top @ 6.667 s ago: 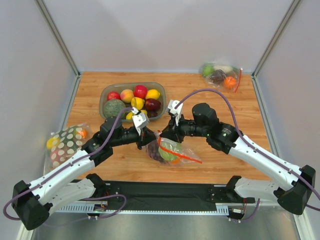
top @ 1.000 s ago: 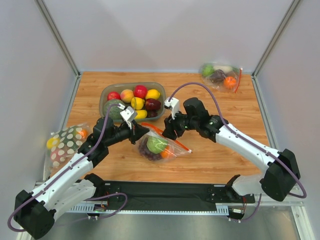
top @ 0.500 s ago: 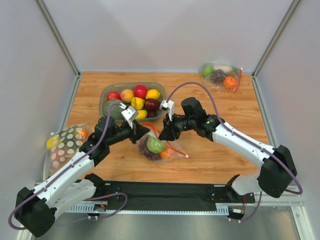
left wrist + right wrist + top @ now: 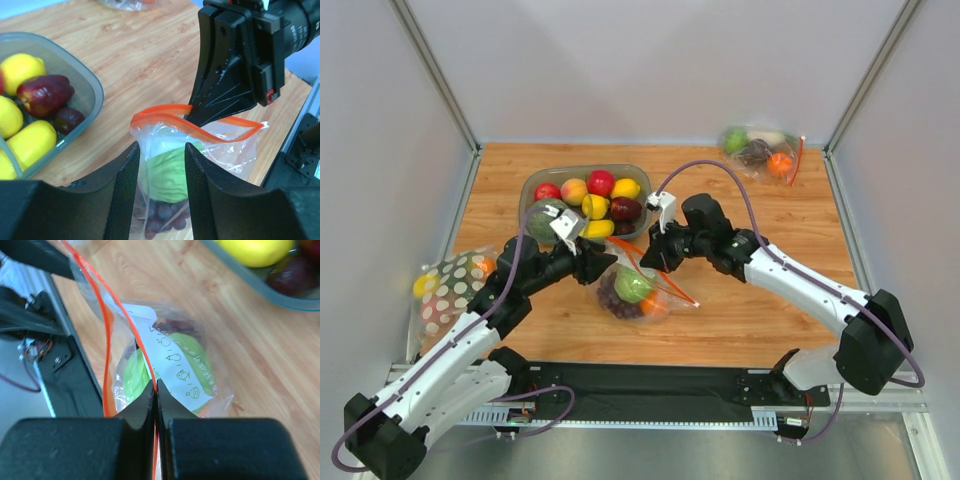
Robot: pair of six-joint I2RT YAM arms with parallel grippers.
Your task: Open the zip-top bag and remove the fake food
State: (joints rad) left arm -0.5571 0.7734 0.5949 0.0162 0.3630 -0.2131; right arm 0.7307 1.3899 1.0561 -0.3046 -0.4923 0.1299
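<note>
Mid-table, just in front of the fruit tub, the zip-top bag [image 4: 638, 292] stood bunched on the wood. Its mouth was up and parted, and the orange-red zip strip [image 4: 165, 111] made a loose loop. The fake food lay inside the plastic: a light green fruit [image 4: 633, 287] uppermost, a purple grape bunch [image 4: 609, 298] on its left and a small orange [image 4: 653, 307] on its right. A white printed panel [image 4: 182, 371] showed on the bag wall over the green fruit.

The right gripper [image 4: 155, 388] was clamped on the zip strip. Its fingers met with only the thin orange line between them, and it held that lip raised. The left gripper [image 4: 161, 146] sat at the bag's left side with its jaws apart, the bag's near wall and the green fruit showing in the gap. Whether either finger pressed the plastic could not be made out.

Behind the bag, near it but apart, was the grey tub [image 4: 582, 168], which held red apples [image 4: 601, 182], yellow lemons [image 4: 626, 188] and a dark green squash [image 4: 544, 215]. A second clear bag [image 4: 760, 150] of fruit lay in the far right corner. A white polka-dot bag [image 4: 455, 285] lay at the left edge of the wooden table [image 4: 760, 320], beside the left arm.
</note>
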